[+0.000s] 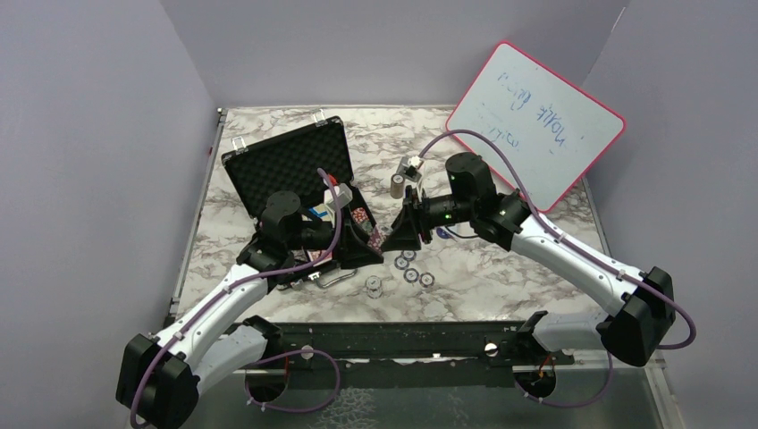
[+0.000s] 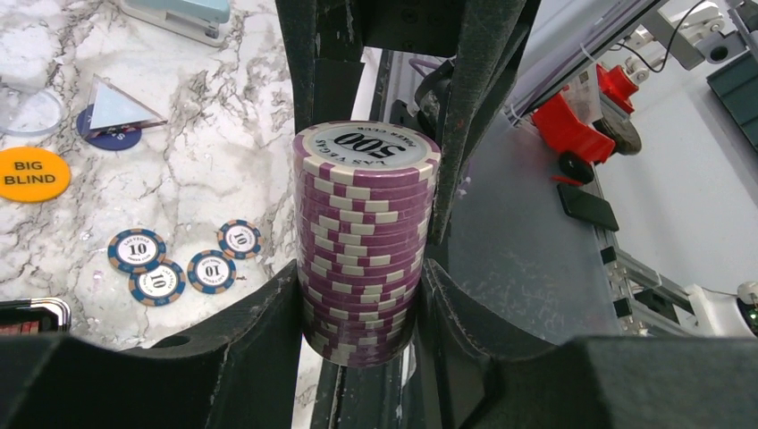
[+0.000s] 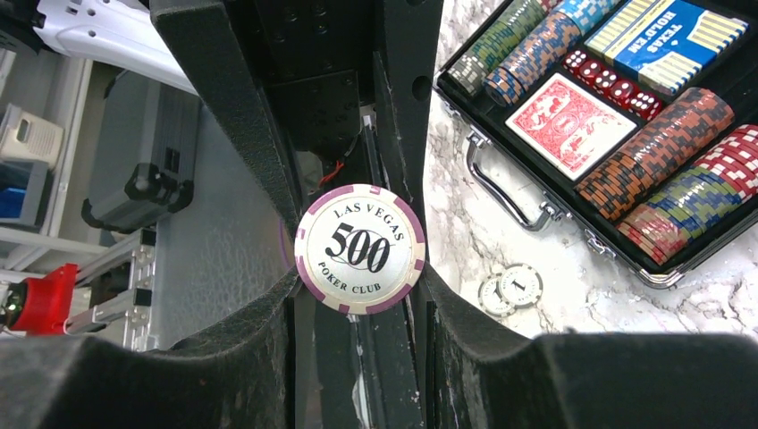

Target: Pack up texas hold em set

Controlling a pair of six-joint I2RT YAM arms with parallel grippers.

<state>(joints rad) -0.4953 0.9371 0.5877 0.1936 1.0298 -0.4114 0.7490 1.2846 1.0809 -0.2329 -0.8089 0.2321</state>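
Between the fingers of our left pincer (image 2: 362,277) sits the stack (image 2: 362,201) of purple 500 chips, and both fingers press its lower half. Our right pincer (image 3: 357,277) meets it from the opposite side. Its fingers flank the same stack toward the other end, so both pincers look clenched on it, though we cannot tell which one carries the load.

The stack's long axis runs across the left pincer's reach, standing up between its fingers. It points almost straight back at the right wrist, whose camera sees only the round end face.

Outward from here, the case (image 1: 286,165) lies open just behind and beside the left pincer, and on the far side of it from the right one. Its handle (image 3: 501,192) is turned our way. Chip rows lie in the foam on either side of the deck (image 3: 572,121), and we cannot see a free slot. We judge the left arm much the nearer for the drop, but the stack's axis would first have to line up with those rows.

Below the left pincer, four 10 chips (image 2: 161,268) and the button (image 2: 33,174) lie loose on the desk (image 2: 206,161).

Both forearms fold inward from raised elbows, wrists meeting mid-desk.
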